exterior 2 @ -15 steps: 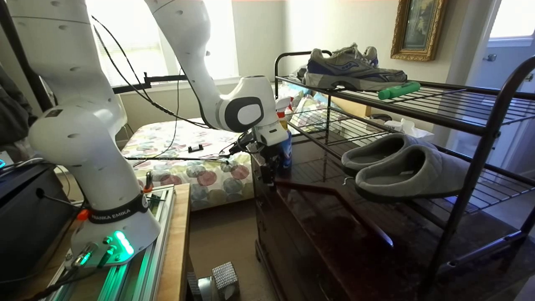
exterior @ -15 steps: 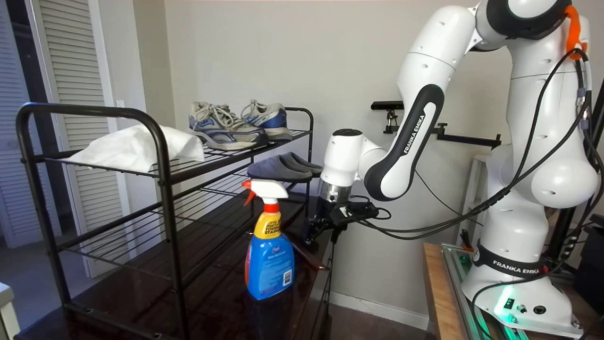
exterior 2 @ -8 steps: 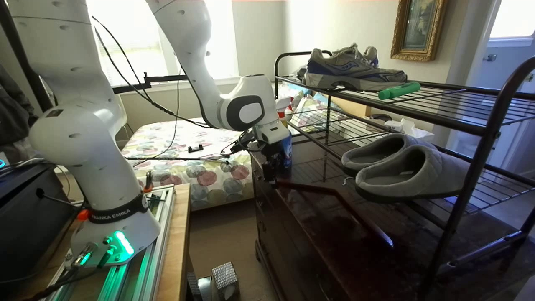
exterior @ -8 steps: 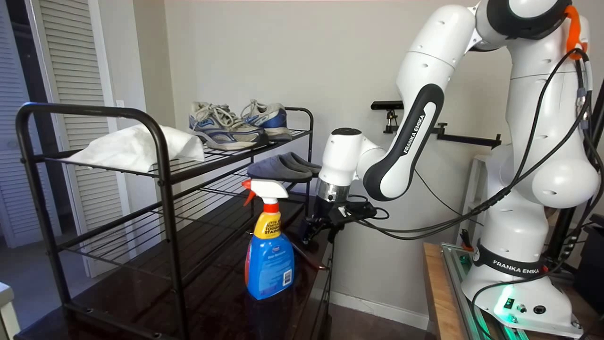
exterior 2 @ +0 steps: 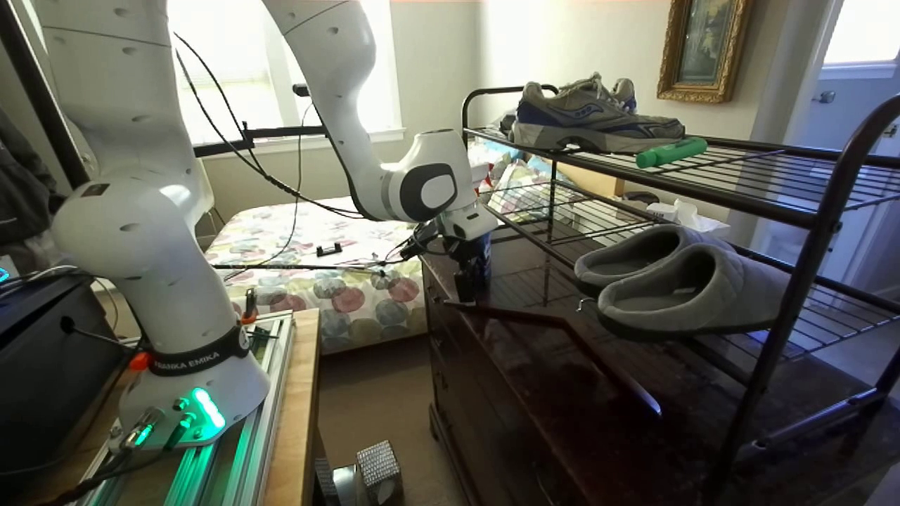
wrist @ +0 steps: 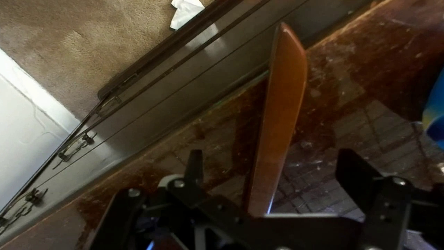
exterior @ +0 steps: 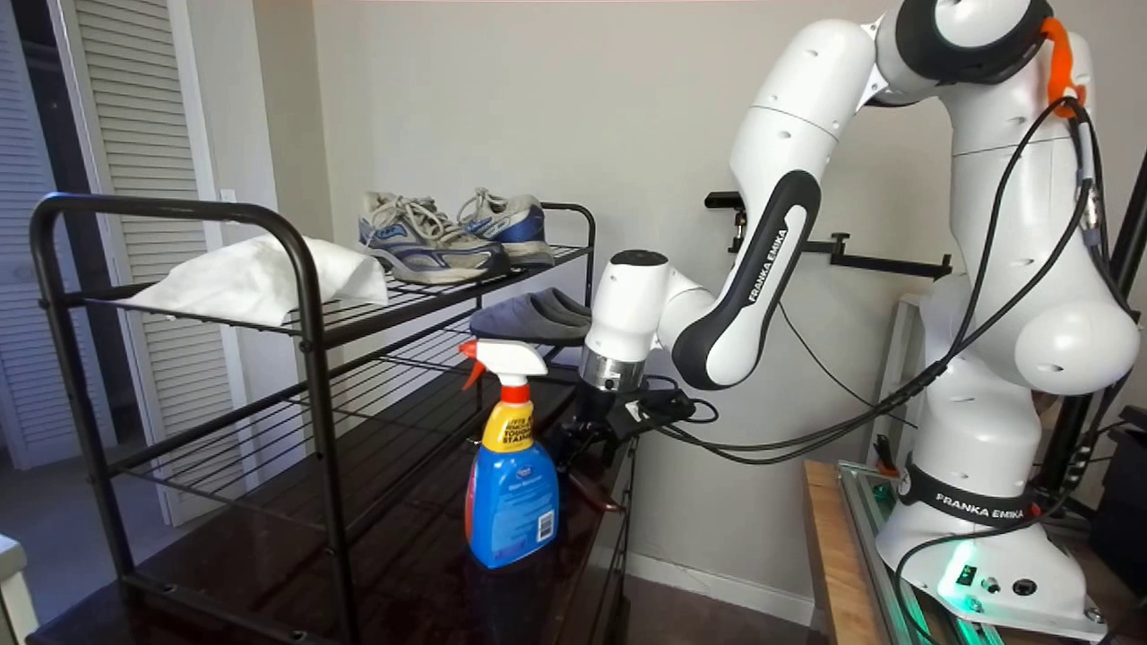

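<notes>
Wooden coat hanger (wrist: 280, 111) on dresser top (wrist: 333, 69), one arm btwn widely spread fingers (wrist: 357, 180)

Risk, prob.: that arm's tip looks to jut past the dresser's robot-side edge, so an off-centre knock from a finger could swivel the hanger or tip it off; fingertip height is hard to judge, so going too low could scrape the wood. Sideways drift might topple the stain-remover spray bottle (exterior: 513, 502) standing nr the same edge. Gripper (wrist: 270, 158) is spread wide, grasping nothing; in wrist view a gap shows on each side of the hanger arm, approx. centred. Rest of hanger runs back beneath the gripper, inward from that edge, w/ its metal hook (exterior 2: 583, 304) toward the shoe rack (exterior: 323, 421).
</notes>
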Tool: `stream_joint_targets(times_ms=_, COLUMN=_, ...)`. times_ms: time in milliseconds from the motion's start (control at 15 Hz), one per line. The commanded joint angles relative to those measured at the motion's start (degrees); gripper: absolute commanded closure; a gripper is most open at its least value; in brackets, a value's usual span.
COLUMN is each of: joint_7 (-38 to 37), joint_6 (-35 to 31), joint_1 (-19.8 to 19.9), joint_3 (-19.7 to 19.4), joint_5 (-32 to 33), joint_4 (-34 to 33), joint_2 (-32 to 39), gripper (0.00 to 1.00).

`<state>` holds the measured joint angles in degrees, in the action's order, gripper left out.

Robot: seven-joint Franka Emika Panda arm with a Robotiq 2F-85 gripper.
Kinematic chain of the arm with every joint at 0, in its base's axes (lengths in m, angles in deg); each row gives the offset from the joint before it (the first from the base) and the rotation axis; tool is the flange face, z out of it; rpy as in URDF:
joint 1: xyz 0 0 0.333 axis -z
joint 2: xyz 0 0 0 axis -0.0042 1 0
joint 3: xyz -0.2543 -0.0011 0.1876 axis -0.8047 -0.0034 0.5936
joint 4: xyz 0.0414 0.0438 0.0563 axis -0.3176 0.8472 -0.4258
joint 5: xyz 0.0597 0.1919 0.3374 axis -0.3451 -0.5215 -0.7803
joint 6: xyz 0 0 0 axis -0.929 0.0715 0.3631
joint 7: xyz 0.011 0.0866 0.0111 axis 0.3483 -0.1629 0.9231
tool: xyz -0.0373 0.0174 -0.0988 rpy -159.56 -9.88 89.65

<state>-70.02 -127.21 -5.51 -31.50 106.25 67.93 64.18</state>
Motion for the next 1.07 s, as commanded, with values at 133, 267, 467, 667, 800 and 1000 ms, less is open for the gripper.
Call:
stream_joint_targets(times_ms=133, joint_7=-0.8, joint_6=-0.3, joint_1=-1.1, joint_3=-0.7, joint_5=1.4, joint_4=-4.5, joint_2=5.6, gripper=0.39)
stream_joint_targets(times_ms=267, joint_7=-0.3, joint_6=-0.3, joint_1=-0.6, joint_3=-0.4, joint_5=0.5, joint_4=-4.8, joint_2=6.2, gripper=0.54)
stream_joint_targets(times_ms=467, joint_7=-0.2, joint_6=-0.2, joint_1=-0.2, joint_3=-0.1, joint_5=-0.4, joint_4=-4.9, joint_2=5.8, gripper=0.73)
stream_joint_targets(times_ms=667, joint_7=0.2, joint_6=0.8, joint_1=0.4, joint_3=0.6, joint_5=-2.1, joint_4=-5.0, joint_2=5.6, gripper=0.93)
stream_joint_targets(times_ms=800, joint_7=1.7, joint_6=2.8, joint_1=1.7, joint_3=2.4, joint_5=-5.4, joint_4=-4.6, joint_2=5.2, gripper=0.94)
stream_joint_targets(times_ms=1000, joint_7=2.9, joint_6=4.6, joint_1=3.4, joint_3=4.2, joint_5=-10.1, joint_4=-3.2, joint_2=3.0, gripper=0.94)
